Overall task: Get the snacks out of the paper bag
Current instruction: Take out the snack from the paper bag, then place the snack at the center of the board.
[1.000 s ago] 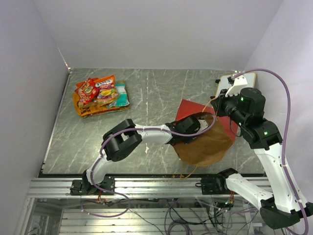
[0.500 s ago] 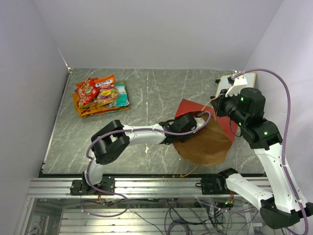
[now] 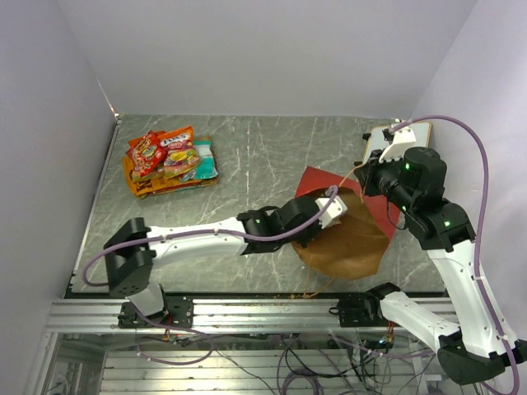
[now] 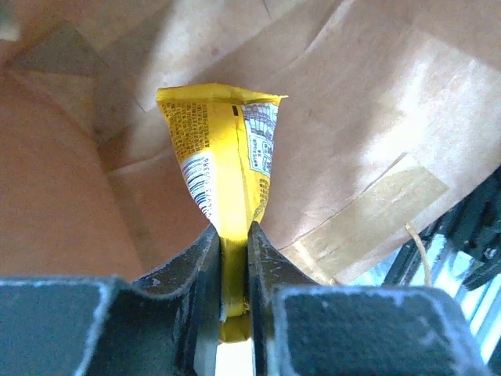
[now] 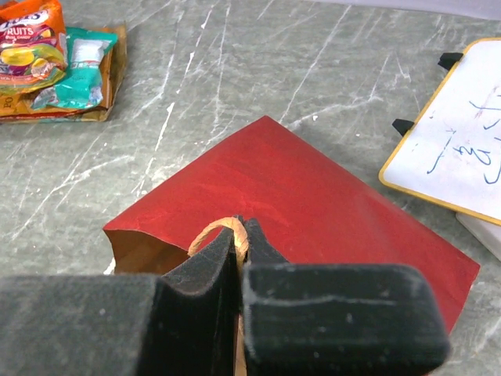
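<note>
Yellow packet pinched at its lower end between the left gripper jaws, sticking out ahead of the tips, inside the paper bag with kraft walls all round. Right gripper clamped on the bag's tan handle, red bag face just beyond its tips. Snack pile lies well apart, far left of both grippers; whiteboard is to the right of the right gripper.

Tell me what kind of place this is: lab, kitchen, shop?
Most likely a robot lab test cell: a stone-pattern table boxed in by plain white walls, the left arm and right arm bolted to a metal rail, loose wiring underneath.
</note>
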